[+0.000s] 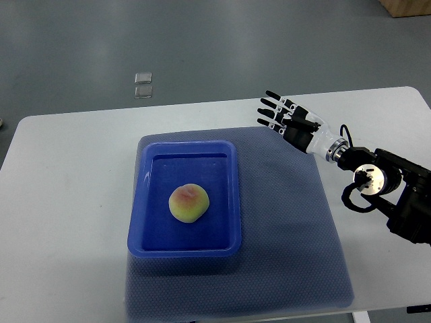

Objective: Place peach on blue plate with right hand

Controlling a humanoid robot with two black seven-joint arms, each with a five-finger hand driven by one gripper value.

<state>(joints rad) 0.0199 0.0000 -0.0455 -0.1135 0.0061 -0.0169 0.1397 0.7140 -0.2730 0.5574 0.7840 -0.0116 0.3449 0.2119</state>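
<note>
Pale grey desk point(60, 202) across most of the view, rounded corners at the back, grey floor beyond it. On that floor, behind the desk's back edge and left of the plate's line, two small clear squares point(143, 85) one behind the other.

On the desk, a dark blue-grey mat point(296, 242), textured, spread wide and reaching the near edge. On the left part of the mat, the blue plate point(145, 195): a rectangular tray with raised walls and rounded corners, long side running away from the camera.

Inside the plate, near its middle and a little toward the near wall, the peach point(188, 202): yellow-green with a pink blush on top, resting on the plate floor, clear of all four walls, touched by nothing.

Right of the plate and well apart from it, above the mat's far right corner, the right hand point(291, 121). Black fingers point(272, 103) spread and nearly straight, pointing left and slightly away from the camera, holding nothing. Pale wrist behind them, then a silver joint and black arm point(397, 195) running off the right edge, a black cable looped beside it.

At the top right corner of the view, beyond the desk, a sliver of brown box point(407, 7) on the floor.
</note>
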